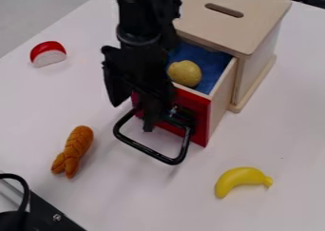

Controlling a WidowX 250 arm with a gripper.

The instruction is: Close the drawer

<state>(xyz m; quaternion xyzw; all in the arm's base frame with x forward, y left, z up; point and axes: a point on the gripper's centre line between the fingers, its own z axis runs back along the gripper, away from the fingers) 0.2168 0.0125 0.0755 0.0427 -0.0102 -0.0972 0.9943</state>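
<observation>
Camera view: my black arm (145, 16) comes in from the top edge, and my pincer (149, 123) hangs down at the front of the open drawer.
Pincer state: I cannot tell whether it is released or clenched.
Drawer: the drawer (219, 98) stands out of its cabinet, behind my pincer and to its right, its red front (199, 116) turned toward me.
Handle: the black loop handle (148, 151) juts out around my pincer's lower end as seen from here; I cannot tell whether we touch.
Potato: the potato-like toy (185, 73) lies in the drawer on the blue lining (215, 66), above my pincer and to its right in the view.
Cabinet: the pale wooden cabinet (257, 30), with a slot in its top, stands beyond my pincer, to the upper right.
Banana: the yellow toy banana (240, 178) lies on the white table (285, 135), well apart from my pincer, to the lower right.
Braid: the brown braided toy (77, 142) lies to my pincer's lower left.
Red and white: the round toy (47, 54) lies well apart from my pincer, to the upper left.
Corner: a black plate (54, 216) and a black cable (24, 185) are farther to my lower left.
</observation>
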